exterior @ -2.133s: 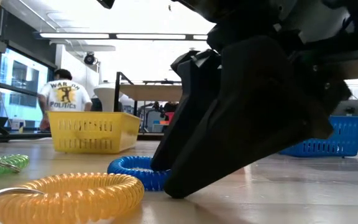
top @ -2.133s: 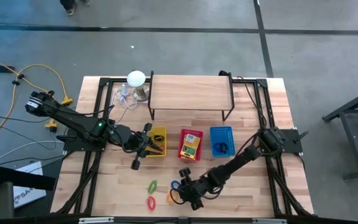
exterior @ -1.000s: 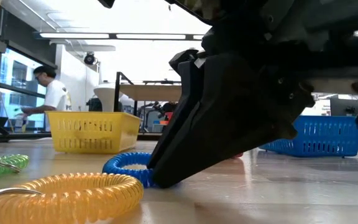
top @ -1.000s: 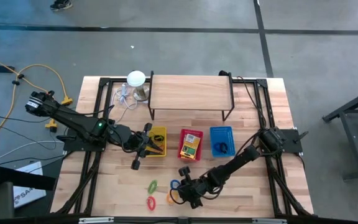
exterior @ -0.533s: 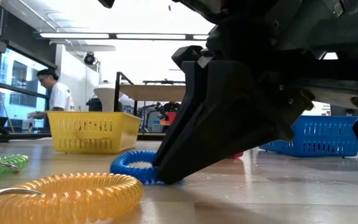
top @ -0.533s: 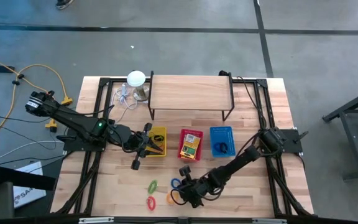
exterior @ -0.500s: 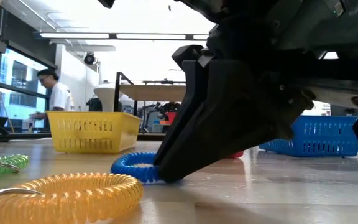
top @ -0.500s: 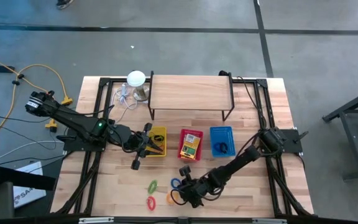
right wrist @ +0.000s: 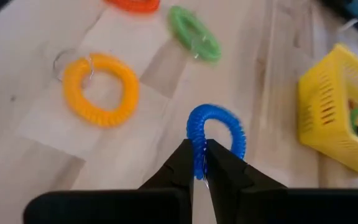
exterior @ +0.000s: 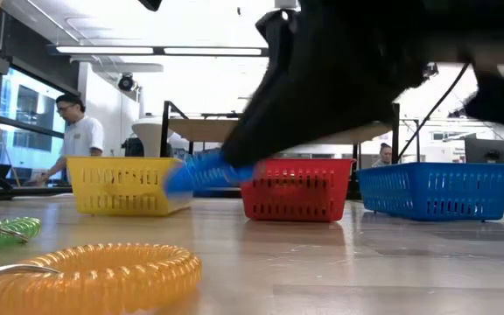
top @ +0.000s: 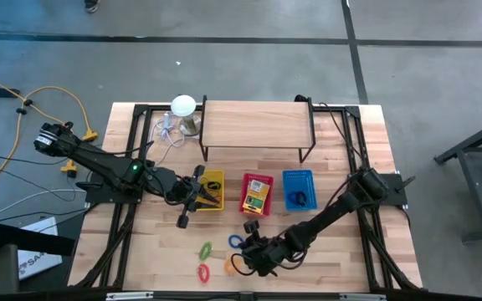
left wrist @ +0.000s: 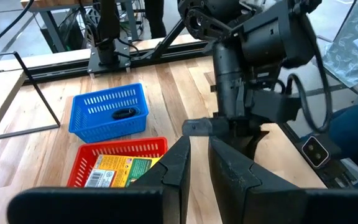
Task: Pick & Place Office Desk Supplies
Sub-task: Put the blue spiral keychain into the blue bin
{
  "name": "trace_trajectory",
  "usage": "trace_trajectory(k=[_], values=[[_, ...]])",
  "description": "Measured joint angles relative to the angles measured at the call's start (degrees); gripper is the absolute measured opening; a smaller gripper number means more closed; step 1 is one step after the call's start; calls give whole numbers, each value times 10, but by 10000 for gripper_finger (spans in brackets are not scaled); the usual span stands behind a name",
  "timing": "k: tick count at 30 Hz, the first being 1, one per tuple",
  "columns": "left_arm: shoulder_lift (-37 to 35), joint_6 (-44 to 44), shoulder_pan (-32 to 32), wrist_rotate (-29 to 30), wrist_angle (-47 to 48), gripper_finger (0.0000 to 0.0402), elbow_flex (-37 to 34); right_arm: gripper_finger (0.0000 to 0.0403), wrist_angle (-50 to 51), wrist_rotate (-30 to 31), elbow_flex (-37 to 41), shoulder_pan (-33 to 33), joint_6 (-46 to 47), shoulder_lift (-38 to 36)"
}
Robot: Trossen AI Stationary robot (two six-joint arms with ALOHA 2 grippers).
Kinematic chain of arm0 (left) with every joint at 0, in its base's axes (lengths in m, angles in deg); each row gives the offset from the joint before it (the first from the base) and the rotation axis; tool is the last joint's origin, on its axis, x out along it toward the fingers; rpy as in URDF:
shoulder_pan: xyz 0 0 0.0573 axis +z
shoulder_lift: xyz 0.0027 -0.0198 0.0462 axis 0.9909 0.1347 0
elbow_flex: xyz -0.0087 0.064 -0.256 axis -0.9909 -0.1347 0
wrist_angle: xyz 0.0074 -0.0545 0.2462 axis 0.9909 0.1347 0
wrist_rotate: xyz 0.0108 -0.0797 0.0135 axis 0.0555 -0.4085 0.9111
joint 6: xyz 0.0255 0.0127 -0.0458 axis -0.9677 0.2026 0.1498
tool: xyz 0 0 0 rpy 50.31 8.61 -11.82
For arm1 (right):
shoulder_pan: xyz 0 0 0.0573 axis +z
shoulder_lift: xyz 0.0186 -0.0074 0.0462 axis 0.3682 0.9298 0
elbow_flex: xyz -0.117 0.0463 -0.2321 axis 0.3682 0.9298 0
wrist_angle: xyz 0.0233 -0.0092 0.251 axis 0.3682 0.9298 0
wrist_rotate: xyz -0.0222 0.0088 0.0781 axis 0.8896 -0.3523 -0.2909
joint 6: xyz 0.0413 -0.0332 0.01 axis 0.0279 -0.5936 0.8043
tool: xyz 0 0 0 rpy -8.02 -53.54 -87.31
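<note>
The right gripper (right wrist: 197, 163) has its fingers clamped on the blue ring (right wrist: 219, 138), pinching one side of the coil so the rest of the loop sticks out past the tips. In the low view the blue ring (exterior: 201, 171) hangs clear of the worktop (exterior: 339, 262), in front of the yellow basket (exterior: 129, 185) and the red basket (exterior: 297, 189). From above, the right gripper (top: 243, 244) sits over the near middle of the worktop, just beside the loose rings.

Three rings lie flat on the wood: the orange ring (right wrist: 100, 89), the green ring (right wrist: 195, 33) and the red ring (right wrist: 133, 5), near one another but apart. The orange ring (exterior: 94, 273) has a metal key loop on it.

The blue basket (top: 299, 190) stands to the right of the red one and holds a small dark item. The red basket (left wrist: 120, 163) holds a yellow-and-green box (left wrist: 118, 172).

The left gripper (top: 192, 201) waits at the yellow basket's (top: 212, 191) left edge, its fingers (left wrist: 178, 168) a narrow gap apart and holding nothing.

A person (exterior: 74, 140) stands in the room behind.
</note>
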Motion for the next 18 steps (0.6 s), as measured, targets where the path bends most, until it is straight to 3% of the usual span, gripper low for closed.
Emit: trace_trajectory(k=[18], values=[[0, 0, 0, 0, -3, 54, 0, 22, 35, 126, -1, 23, -35, -42]])
